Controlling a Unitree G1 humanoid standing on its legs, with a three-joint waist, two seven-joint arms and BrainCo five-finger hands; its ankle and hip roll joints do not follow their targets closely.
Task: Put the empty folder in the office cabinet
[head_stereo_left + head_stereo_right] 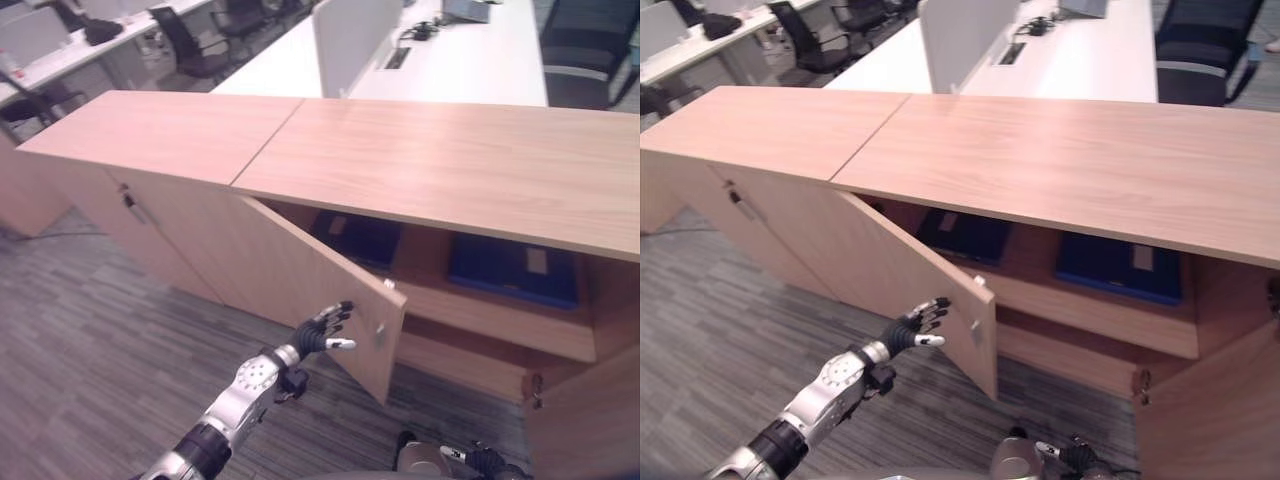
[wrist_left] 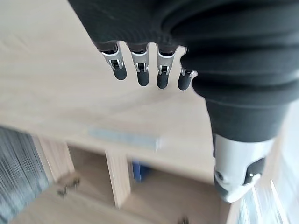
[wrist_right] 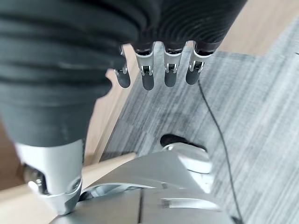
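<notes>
The wooden office cabinet [image 1: 430, 160] has its middle door [image 1: 270, 270] swung open toward me. On its upper shelf lie two folders: a dark blue one [image 1: 358, 238] on the left and a brighter blue one [image 1: 513, 268] on the right. My left hand [image 1: 322, 330] hovers at the door's outer face, just left of the small silver handle [image 1: 380, 335], fingers [image 2: 140, 70] straight and holding nothing. My right hand [image 3: 159, 70] hangs low over the carpet beside the cabinet's base, fingers straight and empty.
A second door [image 1: 585, 420] stands open at the far right. The left section of the cabinet [image 1: 150, 215] is closed. Behind the cabinet are white desks [image 1: 450, 60] and black chairs [image 1: 190, 45]. Grey carpet [image 1: 90, 370] lies in front.
</notes>
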